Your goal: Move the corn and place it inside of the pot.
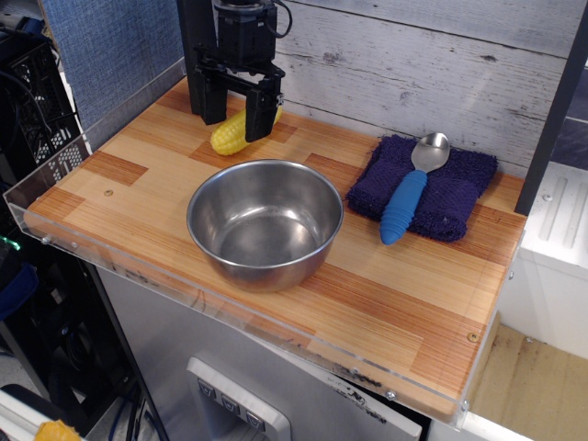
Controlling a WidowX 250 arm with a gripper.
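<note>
The yellow toy corn point(230, 136) lies on the wooden table at the back left, behind the pot. My black gripper point(235, 118) has come down over it, open, with one finger point(211, 104) on the corn's left side and the other finger point(259, 117) on its right side. The fingers straddle the cob and hide its middle; I cannot tell whether they touch it. The pot point(265, 220), a round shiny steel bowl, stands empty in the middle of the table, just in front of the corn.
A dark blue cloth point(448, 197) lies at the right with a blue-handled spoon point(409, 197) on it. A grey plank wall point(413, 64) runs behind the table. A clear plastic lip point(55, 184) edges the left and front. The black arm post point(197, 46) stands at the back left.
</note>
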